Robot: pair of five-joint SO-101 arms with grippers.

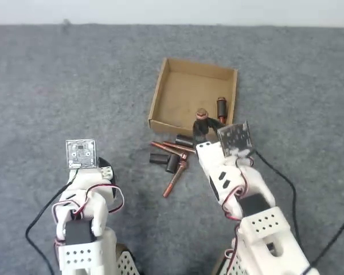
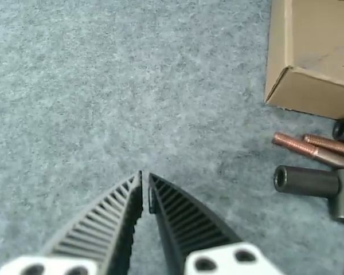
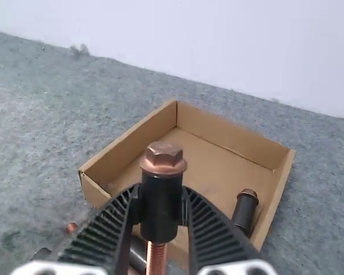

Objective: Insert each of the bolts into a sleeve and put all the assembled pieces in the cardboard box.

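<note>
Count: one cardboard box [image 1: 160, 94], two assembled pieces, three loose bolts [image 1: 176, 179] and three loose sleeves [image 1: 159, 158] are recorded on the grey desk [image 1: 74, 86].

Box: the box is open at the top. One finished piece [image 1: 221, 107] is found inside it, at 4 o'clock of the box floor, just beside the side wall, a copper head showing above a dark sleeve.

Right tool [image 1: 202, 130]: it is closed on the second assembled piece, the held piece [image 3: 160, 200]. This piece is kept upright, head up, with the dark sleeve clamped between the ribbed jaws and the copper thread showing below. In the high view it is placed at the 6 o'clock wall of the box.

Loose parts: the bolts and sleeves are heaped on the desk just outside the box, at 6 to 7 o'clock of it. Two bolts are laid side by side near a sleeve; the third is set apart, slanted toward 7 o'clock.

Left tool [image 2: 144, 177]: the jaws are drawn together to a thin slit, with nothing between them, over bare desk. The left arm [image 1: 83, 189] is noted at 8 o'clock of the heap.
</note>
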